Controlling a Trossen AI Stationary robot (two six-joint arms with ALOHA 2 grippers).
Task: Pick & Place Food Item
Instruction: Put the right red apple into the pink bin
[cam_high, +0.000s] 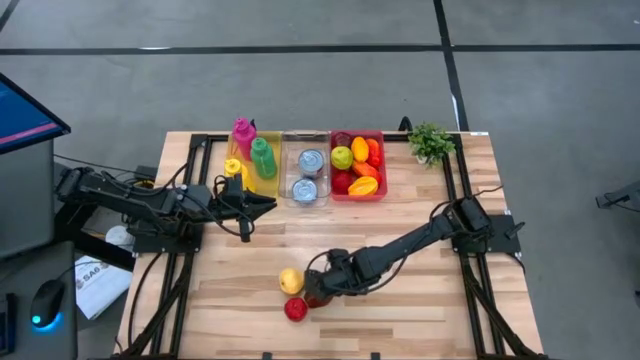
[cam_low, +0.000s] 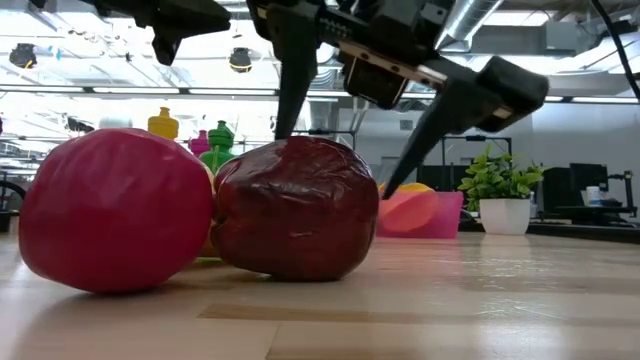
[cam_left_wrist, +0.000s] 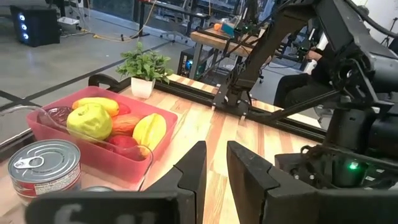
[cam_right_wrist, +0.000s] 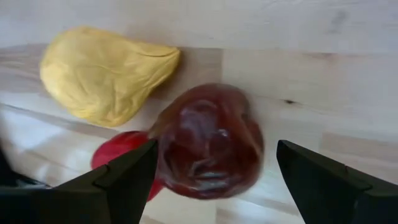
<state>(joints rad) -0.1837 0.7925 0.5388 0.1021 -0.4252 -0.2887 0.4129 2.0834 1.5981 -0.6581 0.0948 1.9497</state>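
Wooden slatted table (cam_high: 420, 300), framed by dark rails, concrete floor around it.

Item: dark red fruit (cam_right_wrist: 208, 143), apple-like toy food, lying on the bare wood near the front edge, well apart from the bins. Skin looks wrinkled and glossy; judged hollow, light and somewhat soft, likely to dent under pressure and to slip if pinched off-centre. Best hold: across its widest girth, fingers level with the middle, moderate squeeze.

Neighbours: bright red fruit (cam_low: 115, 210) touching it on one side; yellow fruit (cam_right_wrist: 102, 71) just beside both. Risk, as judged: a closing finger may nudge these two.

Right gripper (cam_right_wrist: 214, 177): directly over the dark red fruit, fingers spread wide to either side of it, not gripping; in the low view one finger (cam_low: 445, 115) slants down behind the fruit.

Left gripper (cam_left_wrist: 214, 174): waiting over the left part of the table near the bins, fingers nearly together, holding nothing.

Further stock at the back edge: red bin (cam_high: 378, 195) of assorted fruit, clear bin (cam_high: 286, 170) with two cans, yellow bin (cam_high: 232, 152) with bottles, small potted plant (cam_high: 431, 142) at the right corner.
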